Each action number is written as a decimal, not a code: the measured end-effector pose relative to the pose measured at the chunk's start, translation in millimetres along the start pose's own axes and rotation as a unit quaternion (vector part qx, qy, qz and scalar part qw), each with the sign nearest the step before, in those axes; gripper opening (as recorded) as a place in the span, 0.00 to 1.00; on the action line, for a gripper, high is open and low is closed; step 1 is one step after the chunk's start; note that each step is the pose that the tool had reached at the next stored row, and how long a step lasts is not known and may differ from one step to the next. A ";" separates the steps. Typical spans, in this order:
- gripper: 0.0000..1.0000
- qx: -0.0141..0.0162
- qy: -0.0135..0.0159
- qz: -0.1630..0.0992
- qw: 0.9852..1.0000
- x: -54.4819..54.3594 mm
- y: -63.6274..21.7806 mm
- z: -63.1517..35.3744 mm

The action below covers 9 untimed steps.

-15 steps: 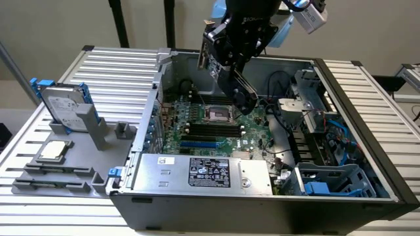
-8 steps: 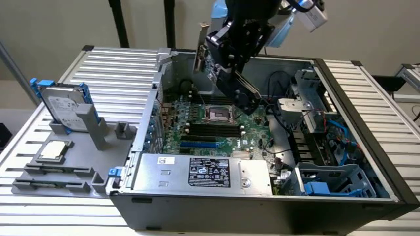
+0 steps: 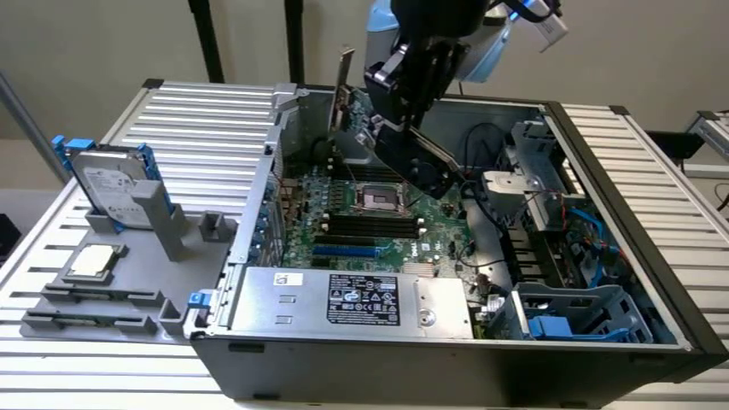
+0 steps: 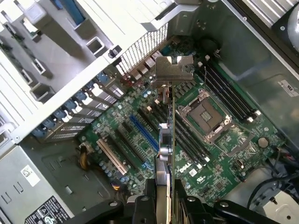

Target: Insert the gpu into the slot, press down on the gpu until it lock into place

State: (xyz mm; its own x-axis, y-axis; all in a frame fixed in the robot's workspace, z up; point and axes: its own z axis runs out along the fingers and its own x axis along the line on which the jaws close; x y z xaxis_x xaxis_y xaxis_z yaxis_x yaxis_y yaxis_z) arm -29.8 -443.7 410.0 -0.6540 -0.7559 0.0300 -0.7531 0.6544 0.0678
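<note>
Insertion is the step in hand, and the card is not yet at its connector. My jaws are pinched narrow on the gpu [image 4: 167, 140], which hangs upright and edge-down in the air above the motherboard [image 4: 219, 172] inside the open case [image 3: 456, 367]. Its silver bracket [image 4: 174, 70] is at the end away from my jaws.

In the exterior view the gpu [image 3: 345, 81] sits high over the far end of the board. The slot [image 3: 341, 252], a bright blue strip, lies toward the near end, just beyond the power supply [image 3: 341, 299]. Card and slot are well apart, nothing touching.

From my wrist the slot [image 4: 144, 133] runs at a slant to the card's edge and off to one side, not beneath it. I judge that seating calls for the bottom edge squarely over that groove before any press down; a skewed card would likely catch on the connector's lip.
</note>
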 end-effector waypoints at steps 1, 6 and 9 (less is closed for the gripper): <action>0.26 0.001 0.000 -0.009 1.000 0.0 0.0 0.4; 0.26 0.005 0.001 -0.055 0.998 -0.1 -0.1 2.3; 0.26 0.008 0.001 -0.082 0.997 -0.1 -0.2 3.4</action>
State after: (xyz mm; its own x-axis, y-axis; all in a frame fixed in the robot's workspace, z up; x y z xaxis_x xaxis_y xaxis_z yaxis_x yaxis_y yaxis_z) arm -29.8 -443.7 406.6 -0.5226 -0.8523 0.0218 -0.8505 0.5229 0.0569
